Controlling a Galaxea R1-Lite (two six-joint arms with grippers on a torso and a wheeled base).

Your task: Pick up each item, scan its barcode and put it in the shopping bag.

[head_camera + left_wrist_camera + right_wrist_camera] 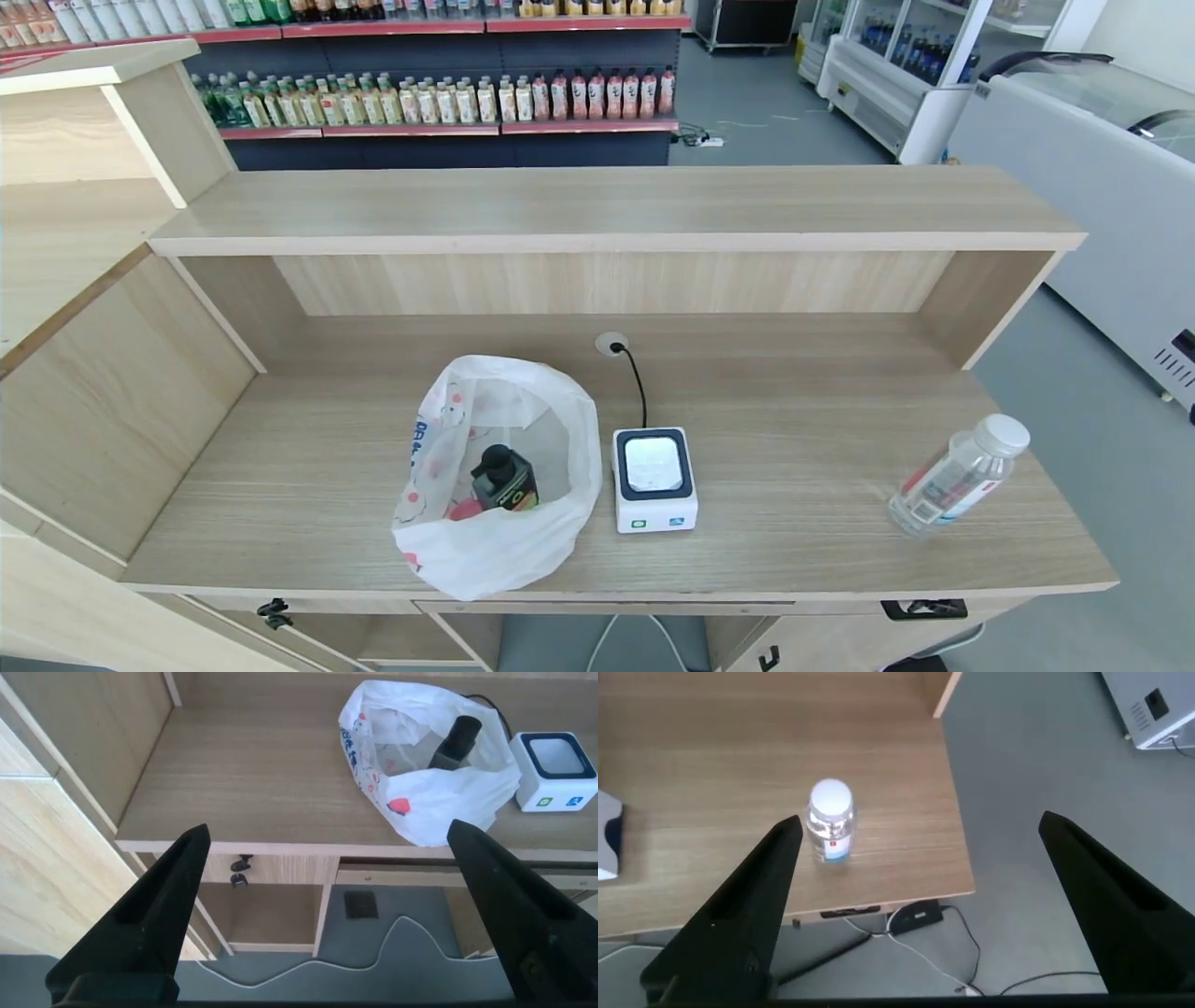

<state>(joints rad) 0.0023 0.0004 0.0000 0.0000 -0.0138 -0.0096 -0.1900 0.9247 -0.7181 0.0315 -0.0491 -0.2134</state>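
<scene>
On the surface (794, 439), the shopping bag (495, 476) is being kept open at front centre-left, with a dark bottle (504, 478) already standing inside it. The scanner (653, 478) is sitting just beside the bag on its right, window up, with its cable (638, 378) being routed to a hole at the back. The water bottle (960, 474) is being left upright near the front right corner, well apart from the scanner.

The left tool (327, 831) is being held spread and empty off the front edge, on the bag's side. The right tool (920, 823) is being held spread and empty too, off the front edge at the right, with the water bottle still well away from the fingers.

Judged step: the pick of the water bottle is being set up and nothing is gripped yet.

Next move calls for the right tool to be centred over the bottle, lowered around its body and pressed together below the cap. Then the label must be turned to the scanner window before the bottle is carried over to the bag.
</scene>
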